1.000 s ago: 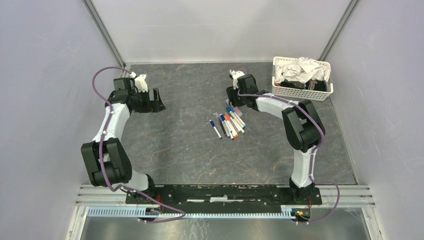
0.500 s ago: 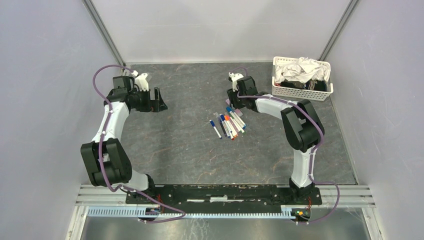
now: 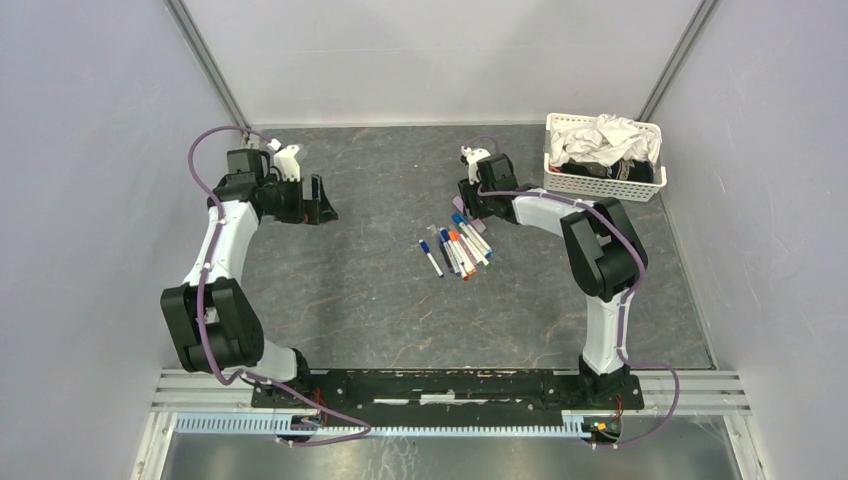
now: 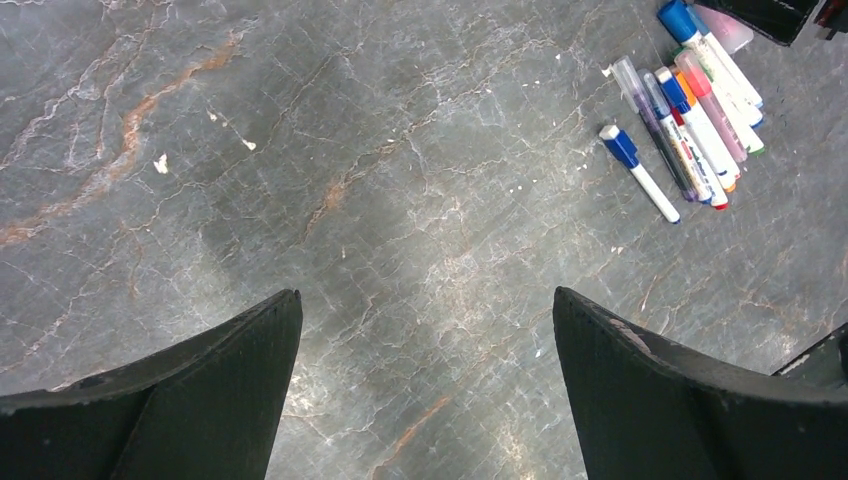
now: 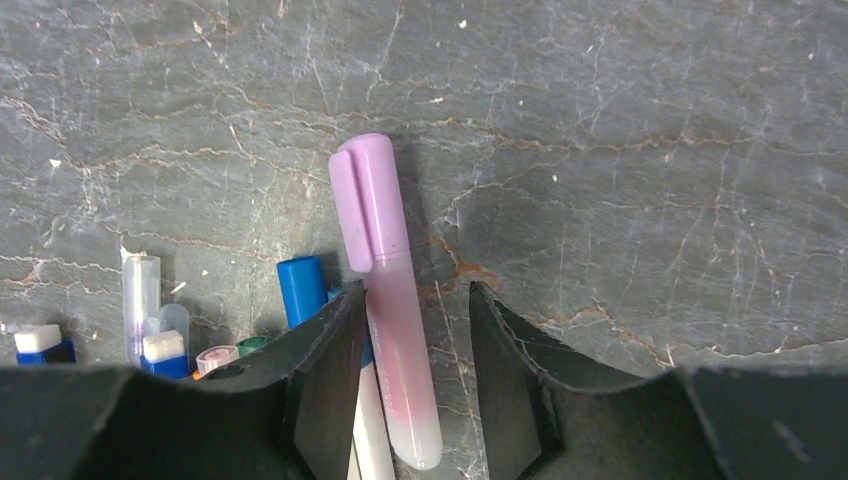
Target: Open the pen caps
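White-barrelled pens [image 3: 458,246] lie in a loose fan mid-bench [image 3: 370,300]. As far as can be told each wears its cap, so nothing of the job looks done yet. Approx ten pen caps [image 4: 622,146] are left to pull, incl. blue, red, orange and green ones. Nearest the arm bases sits a lone blue-capped pen [image 3: 430,257], slightly apart from the bunch. At the fan's far end lies the wider lilac pen [image 5: 388,310], flat on the bench, its lilac cap [image 5: 365,200] pointing away from the wrist cam. Right arm reaches fwd and inward, elbow bent, wrist angled down. The right fingers [image 5: 320,400] straddle the lilac barrel, part-spread: one at or nearly at it, the other w/ a visible gap, so not clenched on it. Likely step is the first grasp. Left arm is bent on its own side, well apart from the pens, left fingers [image 4: 200,400] spread wide and empty above bare bench. Farthest back, right corner: white mesh basket [image 3: 600,186] w/ cloth [image 3: 600,135]
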Robot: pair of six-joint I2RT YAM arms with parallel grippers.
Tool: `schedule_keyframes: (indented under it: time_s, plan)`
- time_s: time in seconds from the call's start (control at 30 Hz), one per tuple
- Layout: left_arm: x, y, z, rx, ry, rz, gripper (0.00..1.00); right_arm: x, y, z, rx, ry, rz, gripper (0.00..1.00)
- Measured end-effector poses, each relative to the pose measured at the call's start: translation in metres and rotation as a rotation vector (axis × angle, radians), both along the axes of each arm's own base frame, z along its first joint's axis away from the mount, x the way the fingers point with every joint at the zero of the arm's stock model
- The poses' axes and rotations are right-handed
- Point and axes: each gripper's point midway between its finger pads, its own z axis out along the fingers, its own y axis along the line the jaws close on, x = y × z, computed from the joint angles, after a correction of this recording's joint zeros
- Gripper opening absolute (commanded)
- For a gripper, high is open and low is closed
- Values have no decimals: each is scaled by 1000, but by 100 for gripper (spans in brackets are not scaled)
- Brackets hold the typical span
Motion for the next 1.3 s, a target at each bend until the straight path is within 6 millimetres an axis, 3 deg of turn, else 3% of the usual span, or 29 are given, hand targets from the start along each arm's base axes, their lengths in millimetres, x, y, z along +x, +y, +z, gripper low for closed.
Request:
schedule_keyframes:
  time_s: [0.17, 0.53, 0.7, 0.83, 1.0, 1.13, 1.3]
  plan:
    - [-1, 0, 4, 11, -3, -20, 100, -8, -5, -11, -17, 24, 0, 42]
    - [-15, -3, 21, 66, -8, -148, 100, -12, -12, -10, -21, -24, -8, 1]
    - [-28, -11, 26, 97, -27, -289, 100, -20, -7, -3, -11, 22, 33, 0]
    - [-40, -26, 29, 50, -49, -398, 100, -21, 10, 30, 56, 15, 101, 0]
    - [-44, -58, 41, -42, -149, -550, 100, -31, 46, 94, 172, -46, 242, 0]
    - [-52, -87, 44, -60, -234, -671, 100, -63, 85, 133, 268, -55, 411, 0]
    - [-70, -119, 53, 10, -404, -846, 100, -126, 133, 148, 342, 20, 651, 0]
